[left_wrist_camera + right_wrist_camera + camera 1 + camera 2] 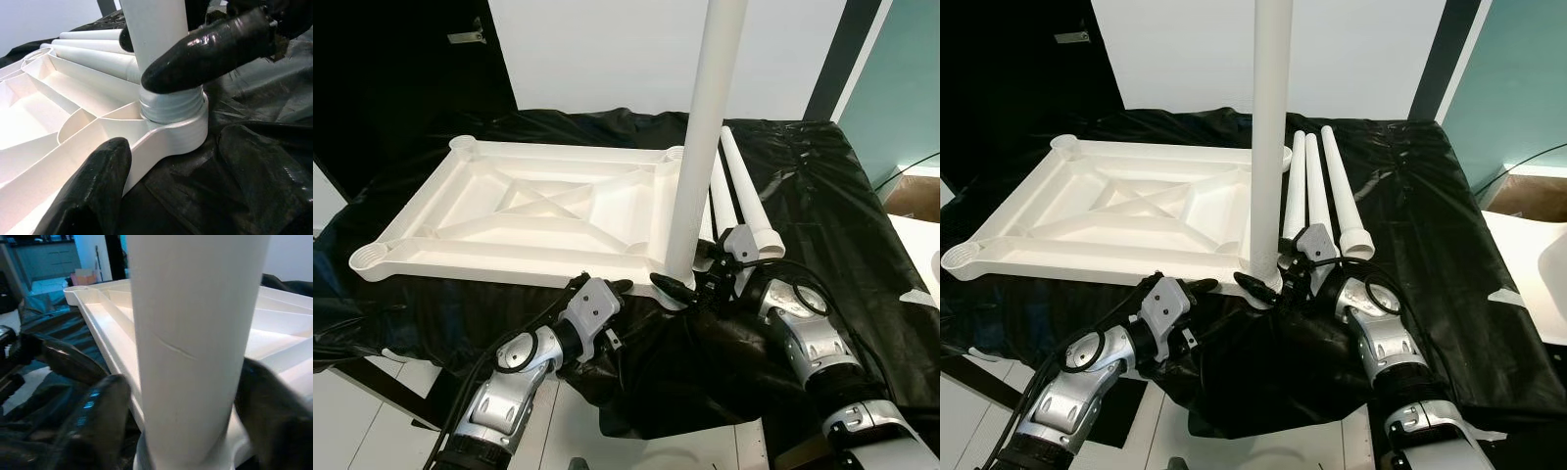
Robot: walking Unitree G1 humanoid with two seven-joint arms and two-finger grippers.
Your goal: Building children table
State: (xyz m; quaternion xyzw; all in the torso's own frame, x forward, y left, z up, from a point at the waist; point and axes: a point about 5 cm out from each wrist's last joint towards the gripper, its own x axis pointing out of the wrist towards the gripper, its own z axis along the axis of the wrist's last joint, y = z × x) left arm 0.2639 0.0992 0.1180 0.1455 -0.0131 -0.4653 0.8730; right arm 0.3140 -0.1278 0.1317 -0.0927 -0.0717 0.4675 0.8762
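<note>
The white table top lies upside down on a black sheet. One white leg stands upright in the near right corner socket, its grey thread partly showing. My right gripper is open around this leg just above the socket, with one finger on each side. My left gripper is open at the front rim next to that corner. One of its fingers lies against the rim and the other rests on the sheet. Three spare legs lie side by side behind the corner.
The sheet hangs over the front edge of the work surface, with pale floor tiles below. A dark door stands at the back left, a white wall behind. A cardboard box sits on the floor at the far right.
</note>
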